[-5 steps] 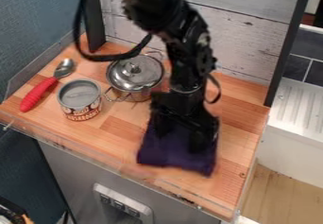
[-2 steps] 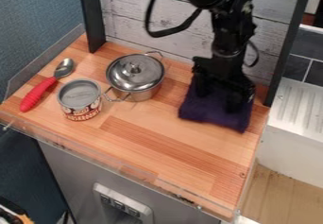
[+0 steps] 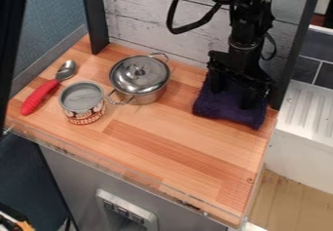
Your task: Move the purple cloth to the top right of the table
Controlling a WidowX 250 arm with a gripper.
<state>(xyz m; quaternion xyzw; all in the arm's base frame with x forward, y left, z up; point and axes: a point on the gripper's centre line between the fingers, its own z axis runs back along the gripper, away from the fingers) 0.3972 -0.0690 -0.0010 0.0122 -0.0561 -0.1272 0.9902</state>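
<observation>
The gripper (image 3: 234,94) is at the upper right of the table, pointing down onto the purple cloth (image 3: 224,109). Its two fingers stand apart, with their tips on or against the cloth. The cloth lies spread under and in front of them, near the back wall and the right edge of the table. Part of the cloth is hidden behind the gripper.
A lidded metal pot (image 3: 139,77) stands left of the cloth, with an opened can (image 3: 83,103) in front and to the left of it. A red-handled spoon (image 3: 46,89) lies at the far left. A black post (image 3: 296,54) rises at the back right corner.
The gripper and the purple cloth have moved together up and to the right, from the front right part of the table toward the back right corner. A dark object has appeared at the left edge.
</observation>
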